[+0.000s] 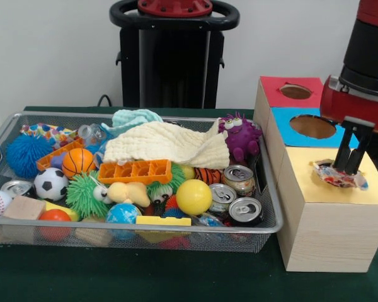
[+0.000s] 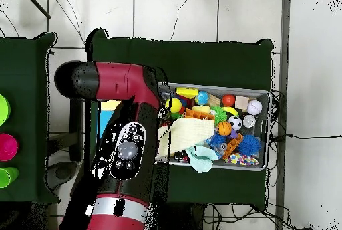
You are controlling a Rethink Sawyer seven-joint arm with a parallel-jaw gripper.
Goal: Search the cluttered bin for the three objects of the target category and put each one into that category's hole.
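Observation:
My gripper [image 1: 348,170] stands over the yellow-topped box [image 1: 324,220] at the right. It is shut on a crumpled many-coloured wrapper [image 1: 336,176], which rests on the box top. The arm hides this spot in the overhead view. The wire mesh bin [image 1: 176,231] sits to the left, full of toys, and also shows in the overhead view [image 2: 268,128]. Another bright dotted wrapper [image 1: 45,132] lies at the bin's far left corner and shows in the overhead view [image 2: 242,160]. A third, shiny wrapper shows at the bin's front right, by the cans.
A blue-topped box [image 1: 288,137] and a red-topped box [image 1: 274,87], each with a hole, stand behind the yellow one. In the bin lie a cream cloth [image 1: 167,143], a pale blue cloth [image 1: 133,118], a purple plush [image 1: 240,138], cans [image 1: 239,179], balls and orange trays.

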